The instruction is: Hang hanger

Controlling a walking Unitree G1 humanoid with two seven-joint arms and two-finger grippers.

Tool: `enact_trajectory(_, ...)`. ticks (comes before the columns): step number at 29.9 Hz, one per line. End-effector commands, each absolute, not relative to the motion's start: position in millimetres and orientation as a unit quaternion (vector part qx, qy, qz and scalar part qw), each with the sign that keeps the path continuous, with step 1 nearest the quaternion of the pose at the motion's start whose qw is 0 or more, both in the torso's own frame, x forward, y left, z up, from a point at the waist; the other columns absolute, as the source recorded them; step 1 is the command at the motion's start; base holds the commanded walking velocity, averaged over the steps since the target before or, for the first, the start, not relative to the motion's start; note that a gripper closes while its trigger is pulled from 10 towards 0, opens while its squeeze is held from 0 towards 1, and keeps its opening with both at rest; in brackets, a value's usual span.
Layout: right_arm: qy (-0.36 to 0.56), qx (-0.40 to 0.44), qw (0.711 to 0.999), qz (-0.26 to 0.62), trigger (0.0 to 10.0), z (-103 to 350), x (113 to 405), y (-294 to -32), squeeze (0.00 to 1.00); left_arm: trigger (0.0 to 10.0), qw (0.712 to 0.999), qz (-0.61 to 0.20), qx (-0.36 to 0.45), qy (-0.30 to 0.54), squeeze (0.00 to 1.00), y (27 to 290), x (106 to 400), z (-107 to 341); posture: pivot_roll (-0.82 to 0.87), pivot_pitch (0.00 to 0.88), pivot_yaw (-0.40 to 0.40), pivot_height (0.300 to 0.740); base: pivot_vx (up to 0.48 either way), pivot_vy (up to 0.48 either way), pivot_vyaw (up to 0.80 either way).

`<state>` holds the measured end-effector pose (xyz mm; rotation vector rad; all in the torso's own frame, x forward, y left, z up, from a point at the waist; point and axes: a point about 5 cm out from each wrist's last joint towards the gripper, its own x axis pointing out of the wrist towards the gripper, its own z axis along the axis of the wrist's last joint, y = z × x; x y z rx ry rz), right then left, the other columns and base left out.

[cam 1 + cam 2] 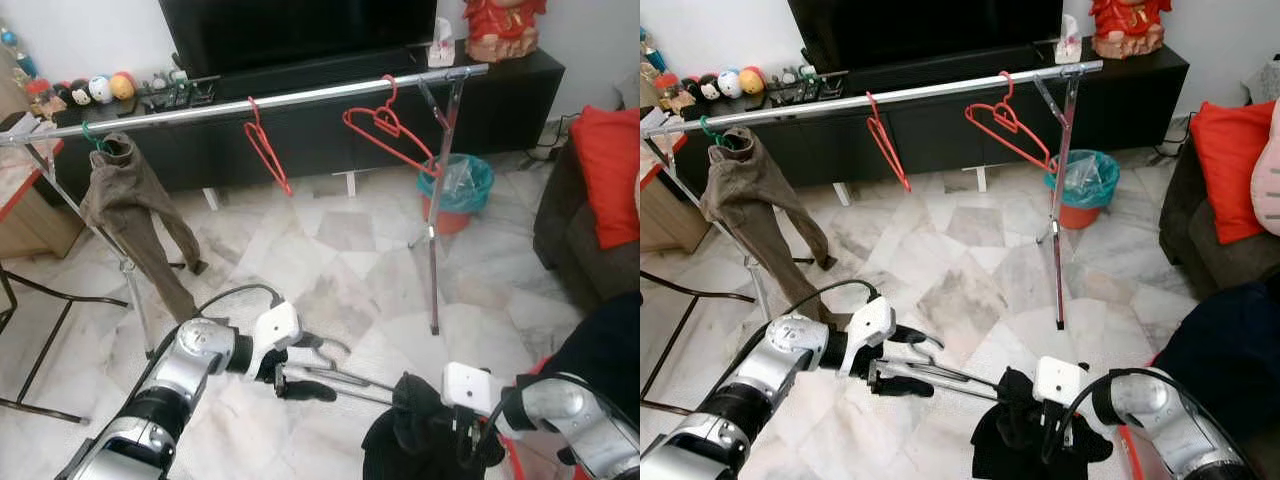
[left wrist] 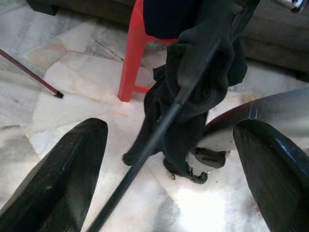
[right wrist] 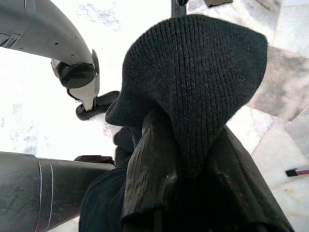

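Teal bin [image 1: 456, 186] holds a clear bag; right hand [image 3: 193, 193] clamps black garment [image 3: 193, 82]; left hand [image 2: 171, 164] gapes empty.

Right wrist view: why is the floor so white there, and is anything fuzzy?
Right wrist view: glare washes out the floor; the black cloth stays sharp. Left wrist view: the close fingers look soft, the cloth slightly blurred. Eye views: even light, mild softness.

We count two red hangers [image 1: 268, 150] [image 1: 392, 135] on the rail [image 1: 300, 97], one green hanger [image 1: 94, 139] carrying one brown garment [image 1: 130, 205], one black garment [image 1: 415, 430], one teal bin [image 1: 458, 190], one dark hanger [image 1: 300, 368] [image 1: 1035, 425].
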<state>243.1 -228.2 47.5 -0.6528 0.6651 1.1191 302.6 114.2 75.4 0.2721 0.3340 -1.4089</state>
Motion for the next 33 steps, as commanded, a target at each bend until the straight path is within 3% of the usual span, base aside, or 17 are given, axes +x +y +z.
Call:
enact_trajectory(1,0.290,-0.309,0.745,0.515,0.0,51.0,248.3,-222.9,0.00,10.0,0.740,-0.643,0.130,0.150,0.00,121.8,304.0,81.3,-0.04,0.035,0.157,0.740,0.000,0.000,0.00)
enact_trajectory(3,0.300,-0.322,0.740,0.509,0.0,46.5,248.1,-225.9,0.00,10.0,0.732,-0.651,0.125,0.155,0.00,122.3,301.5,81.0,-0.04,0.029,0.156,0.740,0.000,0.000,0.00)
enact_trajectory(8,0.268,-0.294,0.765,0.507,0.0,52.8,253.6,-216.8,0.00,10.0,0.733,-0.648,0.131,0.158,0.00,122.2,300.5,78.3,-0.04,0.023,0.154,0.740,0.000,0.000,0.00)
enact_trajectory(14,0.223,-0.257,0.815,0.469,0.0,66.2,268.3,-215.0,0.00,10.0,0.739,-0.642,0.128,0.160,0.00,118.9,300.1,74.7,-0.05,0.015,0.149,0.740,0.000,0.000,0.00)
enact_trajectory(22,0.229,-0.255,0.804,0.486,0.0,64.1,261.7,-215.6,0.00,10.0,0.743,-0.635,0.133,0.162,0.00,119.5,299.6,73.2,-0.05,0.022,0.146,0.740,0.000,0.000,0.00)
enact_trajectory(23,0.228,-0.256,0.801,0.491,1.0,63.8,260.3,-214.7,0.00,10.0,0.744,-0.635,0.133,0.162,0.00,119.6,299.8,73.0,-0.05,0.026,0.146,0.740,0.000,0.000,0.00)
enact_trajectory(24,0.228,-0.256,0.801,0.491,1.0,63.8,260.3,-214.7,0.00,10.0,0.744,-0.635,0.133,0.162,0.00,119.6,299.8,73.0,-0.05,0.026,0.146,0.740,0.000,0.000,0.00)
enact_trajectory(25,0.227,-0.256,0.800,0.492,1.6,64.0,260.1,-214.5,0.00,10.0,0.745,-0.634,0.133,0.161,0.00,119.5,299.9,73.1,-0.05,0.027,0.145,0.740,0.000,0.000,0.00)
enact_trajectory(27,0.227,-0.257,0.800,0.492,1.6,64.0,260.2,-214.5,0.00,10.0,0.745,-0.633,0.134,0.161,0.00,119.5,300.0,73.1,-0.05,0.027,0.145,0.740,0.000,0.000,0.00)
enact_trajectory(28,0.230,-0.258,0.797,0.495,8.4,63.4,259.4,-214.4,0.00,10.0,0.746,-0.632,0.134,0.161,0.00,119.6,299.9,73.0,-0.05,0.029,0.144,0.740,0.000,0.000,0.00)
enact_trajectory(30,0.230,-0.260,0.794,0.500,8.4,63.1,258.6,-214.0,0.00,10.0,0.746,-0.632,0.134,0.161,0.00,119.6,300.0,72.9,-0.05,0.029,0.144,0.740,0.000,0.000,0.00)
enact_trajectory(31,0.231,-0.264,0.794,0.497,10.0,62.4,259.2,-213.7,0.00,10.0,0.746,-0.632,0.135,0.161,0.00,119.8,300.1,73.1,-0.05,0.032,0.144,0.740,0.000,0.000,0.00)
enact_trajectory(33,0.233,-0.282,0.794,0.486,10.0,60.3,261.0,-215.0,0.00,10.0,0.747,-0.631,0.135,0.160,0.00,119.8,300.3,73.3,-0.05,0.033,0.143,0.740,0.000,0.000,0.00)
